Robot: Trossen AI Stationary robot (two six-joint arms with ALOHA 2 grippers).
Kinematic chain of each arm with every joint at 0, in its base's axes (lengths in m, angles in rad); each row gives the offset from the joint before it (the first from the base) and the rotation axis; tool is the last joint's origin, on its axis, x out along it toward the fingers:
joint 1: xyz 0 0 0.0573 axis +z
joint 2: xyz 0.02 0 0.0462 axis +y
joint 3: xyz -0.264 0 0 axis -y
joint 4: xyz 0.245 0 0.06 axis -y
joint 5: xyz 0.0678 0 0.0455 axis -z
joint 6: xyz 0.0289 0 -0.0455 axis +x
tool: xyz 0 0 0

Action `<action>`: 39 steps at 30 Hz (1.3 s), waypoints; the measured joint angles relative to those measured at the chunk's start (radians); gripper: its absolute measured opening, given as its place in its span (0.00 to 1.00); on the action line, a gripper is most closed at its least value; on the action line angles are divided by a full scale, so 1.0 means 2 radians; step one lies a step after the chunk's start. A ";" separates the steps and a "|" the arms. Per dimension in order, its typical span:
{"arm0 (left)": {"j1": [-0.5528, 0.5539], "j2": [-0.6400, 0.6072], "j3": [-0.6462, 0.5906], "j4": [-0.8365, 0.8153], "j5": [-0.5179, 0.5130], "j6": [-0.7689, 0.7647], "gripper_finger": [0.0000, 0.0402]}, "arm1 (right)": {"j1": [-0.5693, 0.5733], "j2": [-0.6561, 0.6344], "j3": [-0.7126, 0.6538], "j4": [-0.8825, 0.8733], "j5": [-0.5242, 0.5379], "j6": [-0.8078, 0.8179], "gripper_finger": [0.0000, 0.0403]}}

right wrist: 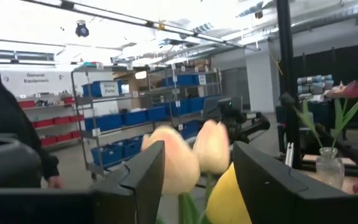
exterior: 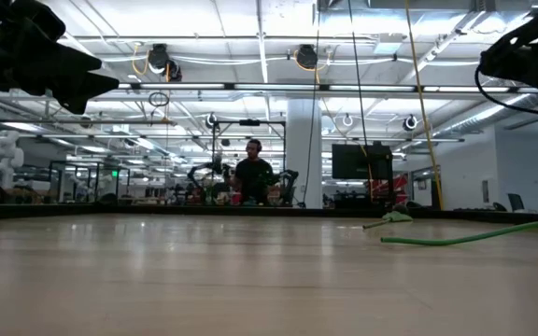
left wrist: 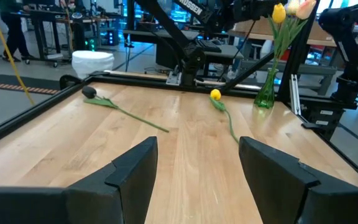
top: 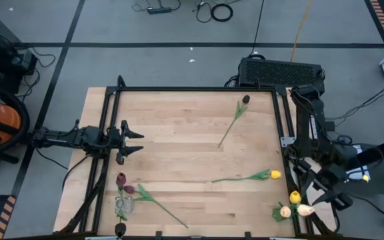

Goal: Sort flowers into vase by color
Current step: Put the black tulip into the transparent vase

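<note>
Beside the clear vase (top: 123, 205) with one dark red and one black tulip, you see a third lying flat. Far across, the green vase (left wrist: 265, 93) holds yellow and peach ones (top: 295, 205). Two lie between. Left gripper (top: 133, 141) open, empty; right gripper (right wrist: 197, 180) seems open.

The pale blond wooden plank worktop (top: 179, 133) is framed in black rails. On it lie a dark maroon tulip with a green stem (top: 245, 100) and a yellow tulip with a green stem (top: 275, 175). One maroon and one black tulip stand in a clear glass vase (top: 123, 207); yellow and peach tulips (top: 295, 197) stand in a green glass vase (left wrist: 265, 94).
</note>
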 joint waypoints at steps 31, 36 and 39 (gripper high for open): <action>0.000 0.000 0.000 0.000 0.000 0.000 0.58 | -0.191 0.014 0.321 -0.193 0.137 -0.225 0.45; 0.000 0.000 0.000 0.000 0.000 0.000 0.58 | -0.248 0.063 0.400 -0.253 0.202 -0.225 0.42; 0.000 0.000 0.000 0.000 0.000 0.000 0.58 | -0.287 0.097 0.428 -0.281 0.250 -0.225 0.39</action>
